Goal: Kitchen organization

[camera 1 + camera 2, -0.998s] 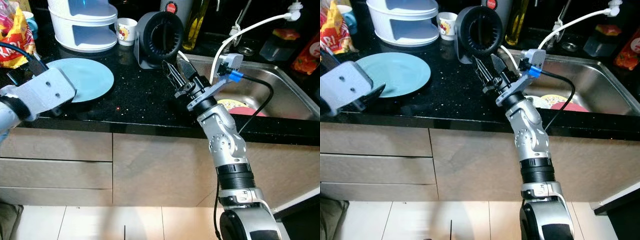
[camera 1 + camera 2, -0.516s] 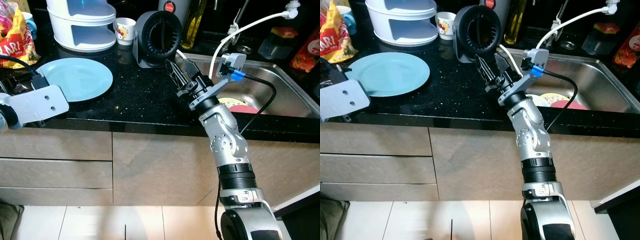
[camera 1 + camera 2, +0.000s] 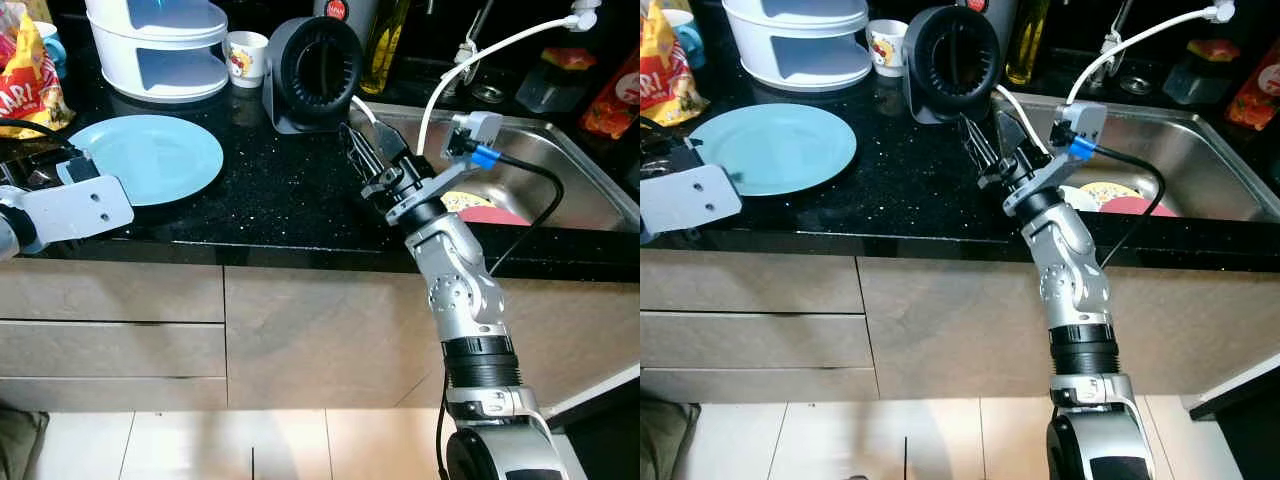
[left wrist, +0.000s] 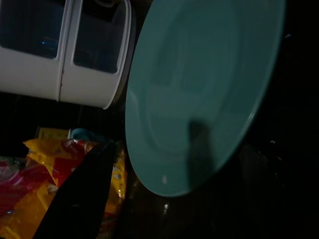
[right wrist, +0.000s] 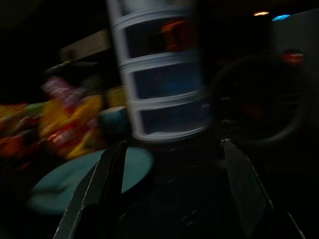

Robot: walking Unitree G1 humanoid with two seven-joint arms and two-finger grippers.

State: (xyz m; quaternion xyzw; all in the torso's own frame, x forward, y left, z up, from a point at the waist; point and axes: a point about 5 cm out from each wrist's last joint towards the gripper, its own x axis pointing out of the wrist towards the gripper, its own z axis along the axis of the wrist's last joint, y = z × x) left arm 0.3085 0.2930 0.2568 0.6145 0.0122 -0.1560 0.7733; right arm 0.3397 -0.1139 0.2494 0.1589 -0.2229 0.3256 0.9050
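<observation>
Your right gripper (image 3: 362, 152) hangs over the black counter (image 3: 280, 190) with fingers spread, holding nothing — the teal plate (image 3: 155, 157) lies flat well off to its left, just ahead of the left gripper (image 4: 82, 199), whose finger state I can't tell.

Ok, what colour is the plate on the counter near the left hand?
Light turquoise blue, plain with no pattern. The plate shows best in the left eye view.

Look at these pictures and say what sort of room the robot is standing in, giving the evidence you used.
Most likely a home kitchen. A steel sink is set into a black speckled countertop with drawers below, and a light blue plate, a small cup and an oil bottle sit on the counter.
</observation>
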